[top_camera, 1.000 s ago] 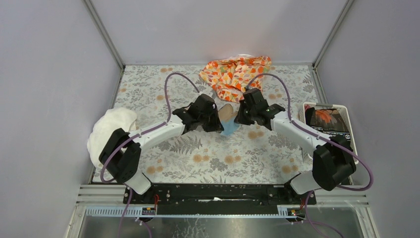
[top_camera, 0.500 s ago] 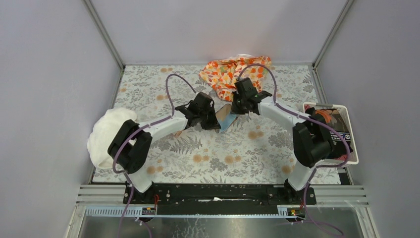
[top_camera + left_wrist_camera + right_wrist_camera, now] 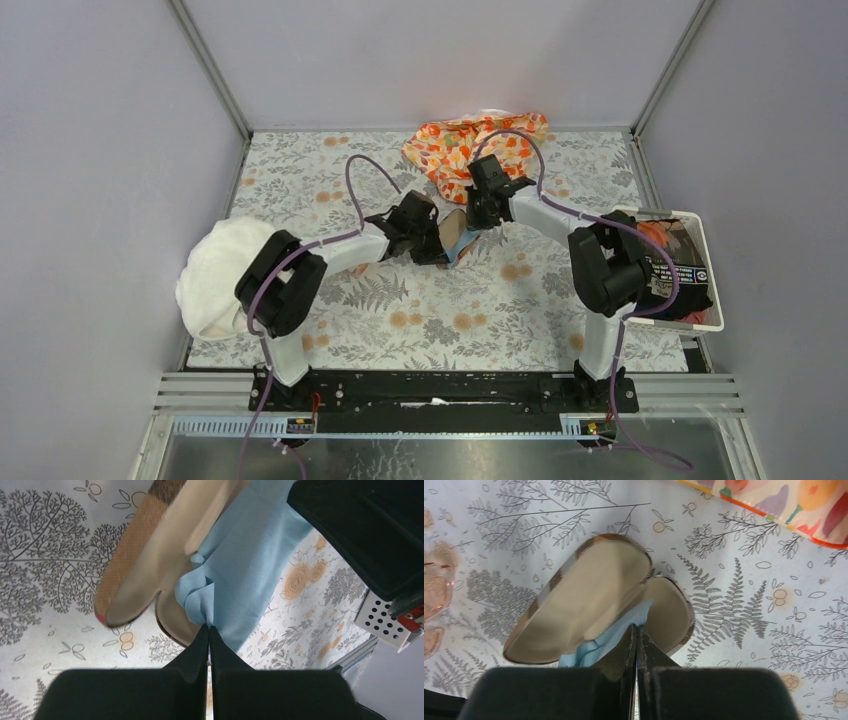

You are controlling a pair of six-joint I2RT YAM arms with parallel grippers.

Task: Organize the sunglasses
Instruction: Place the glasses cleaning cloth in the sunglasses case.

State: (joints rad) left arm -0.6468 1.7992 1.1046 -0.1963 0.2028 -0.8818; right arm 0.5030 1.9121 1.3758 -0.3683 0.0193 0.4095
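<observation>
The open plaid case (image 3: pixel 589 595) and blue cloth (image 3: pixel 250 565) fill the gap between the left hand (image 3: pixel 208 627) and right hand (image 3: pixel 637 626). Just beyond the right hand, floral fabric (image 3: pixel 470 150) crowds close. Bare bench (image 3: pixel 450 310) lies open on the near side of both hands.

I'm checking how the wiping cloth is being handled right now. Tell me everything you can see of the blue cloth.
The cloth is thin, pale blue, soft-looking fabric, creased and bunched along one edge. Part of it sits inside the open case, between the two beige-lined halves, and the rest spreads out past the case above the floral table cover. The left gripper is shut on its bunched edge. The right gripper is shut on its other end, near the case's fold.
</observation>
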